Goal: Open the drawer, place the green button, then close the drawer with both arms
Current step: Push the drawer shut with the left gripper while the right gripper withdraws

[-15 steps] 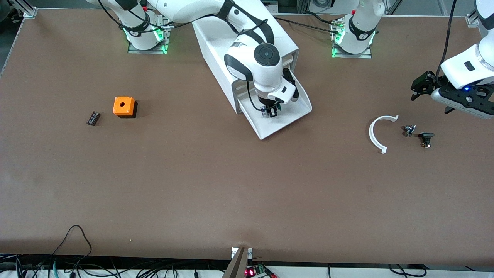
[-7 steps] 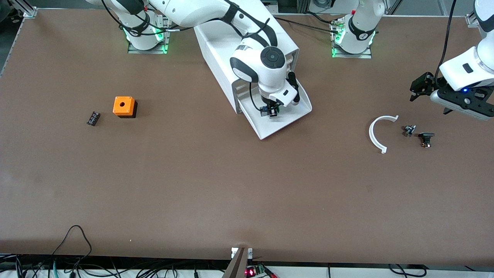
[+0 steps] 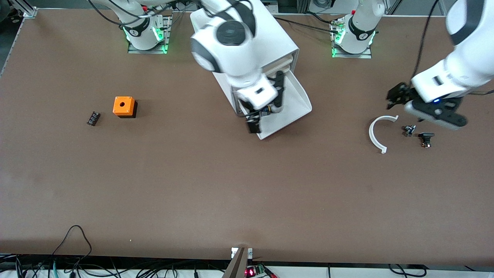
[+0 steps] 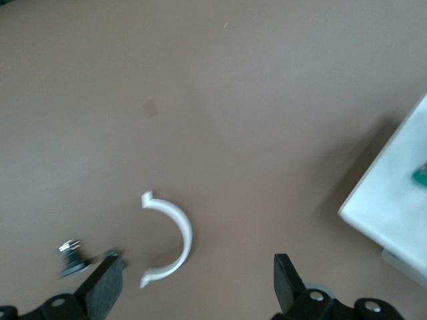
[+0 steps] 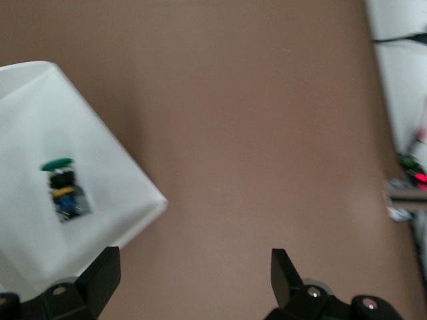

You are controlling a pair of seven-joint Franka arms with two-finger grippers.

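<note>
Risen from the drawer (image 3: 287, 101), the right hand (image 5: 193, 283) hangs spread and empty; its wrist view best shows the green-capped button (image 5: 65, 189) inside (white, glossy tray). Left hand (image 4: 197, 287), spread, hovers over a white plastic arc (image 4: 168, 240).

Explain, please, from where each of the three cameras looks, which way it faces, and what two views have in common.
Front view: high across the table, facing both bases; both arms show, the right tool over the open drawer, the left tool above the white arc.
Left wrist view: on the left wrist, looking down; open fingertips, the arc, a drawer corner.
Right wrist view: on the right wrist, looking down; open fingertips, the button lying in the drawer.
Shared: all three views show the drawer.
</note>
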